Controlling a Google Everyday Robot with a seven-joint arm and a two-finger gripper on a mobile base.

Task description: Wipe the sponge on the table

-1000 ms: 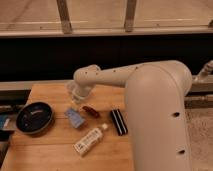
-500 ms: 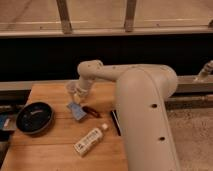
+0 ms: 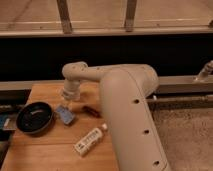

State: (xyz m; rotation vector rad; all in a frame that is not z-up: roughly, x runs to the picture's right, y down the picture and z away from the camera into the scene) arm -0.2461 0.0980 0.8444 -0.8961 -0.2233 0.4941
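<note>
Hanging over the wooden table point(image 3: 42, 150), gripper point(image 3: 67, 104) had fingers together, clamped on the light-blue sponge point(image 3: 65, 114). Black pan point(image 3: 34, 118) lay beside it; white bottle point(image 3: 90, 141) and red-brown oblong point(image 3: 91, 110) lay near.

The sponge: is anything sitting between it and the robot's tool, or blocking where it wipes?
Nothing visible stands between them: the tool is shut on the sponge, on the table. Around it, a black pan lies close on the picture's left, a dark red-brown object on the right, a bottle nearer the camera.
</note>
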